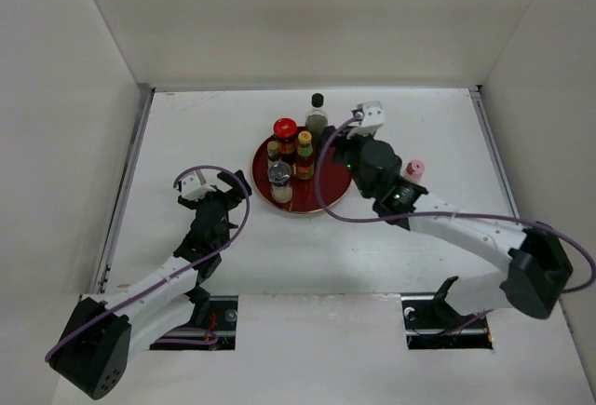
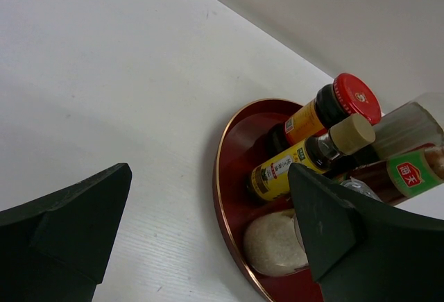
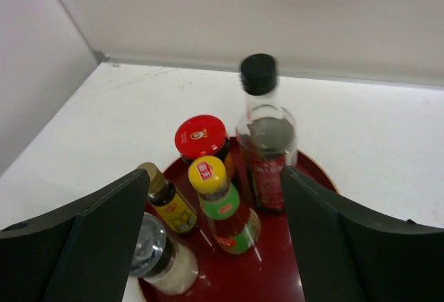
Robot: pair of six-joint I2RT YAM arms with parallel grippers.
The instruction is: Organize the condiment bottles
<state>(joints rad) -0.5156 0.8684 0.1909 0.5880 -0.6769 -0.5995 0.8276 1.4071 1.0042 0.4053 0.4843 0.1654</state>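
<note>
Tray: your dark red round tray sits mid-table, at 12 o'clock from the arm bases.
Done: five bottles stand on it. The black-capped clear bottle is at the tray's 12 o'clock rim and the red-lidded jar at 11. The yellow-capped sauce bottle is near the centre, the cream-capped bottle at 9 and the grey-lidded jar at 8.
Left to do: the pink-capped shaker stands off the tray at its 3 o'clock, just beside the right forearm. By my reading it is your likely next pick.
Right gripper: fingers spread and pinching nothing, it hangs at the tray's 2 o'clock side, facing the bottles.
Caution: the black-capped bottle looks blurred in the right wrist view, so you may want to check that it stands steady.
Left gripper: fingers spread wide and empty, at the tray's 9 o'clock and apart from its rim.
Surface: a white matte table with faint grain.
Room: plain white walls close in at 9, 12 and 3 o'clock.
</note>
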